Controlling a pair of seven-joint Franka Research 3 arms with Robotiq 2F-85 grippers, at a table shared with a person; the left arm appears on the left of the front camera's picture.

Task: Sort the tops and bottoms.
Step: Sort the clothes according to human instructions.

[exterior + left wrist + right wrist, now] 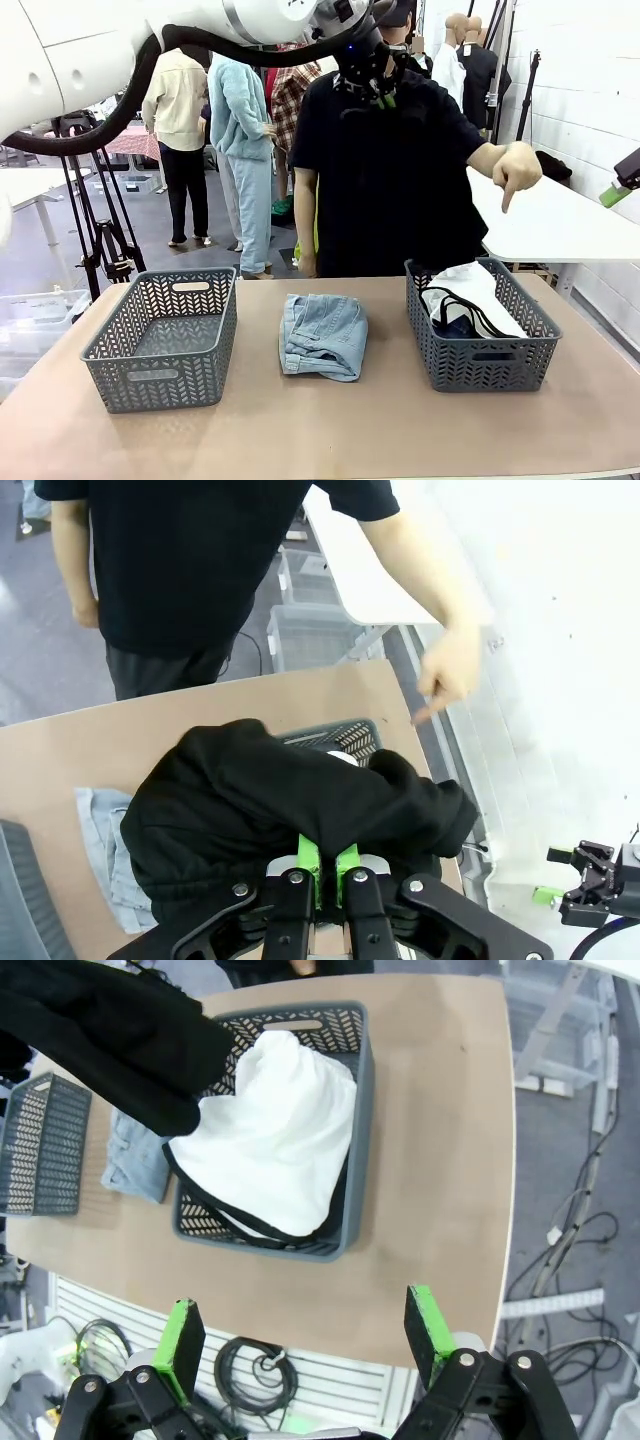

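1. The left gripper [326, 852], pinched closed, holds the black top [290, 790] aloft.
2. The right gripper [300, 1302] gapes wide off to the right of the right basket [362, 1110], which holds the white top [275, 1140].
3. Pale jeans [322, 335] lie on the table [330, 425] beside that basket.

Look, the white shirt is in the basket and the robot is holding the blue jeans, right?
No. The left gripper holds the black top, as the left wrist view shows; the blue jeans lie on the table. The white shirt is in the basket.

Left end effector [326, 846]: black, green pads [308, 865]
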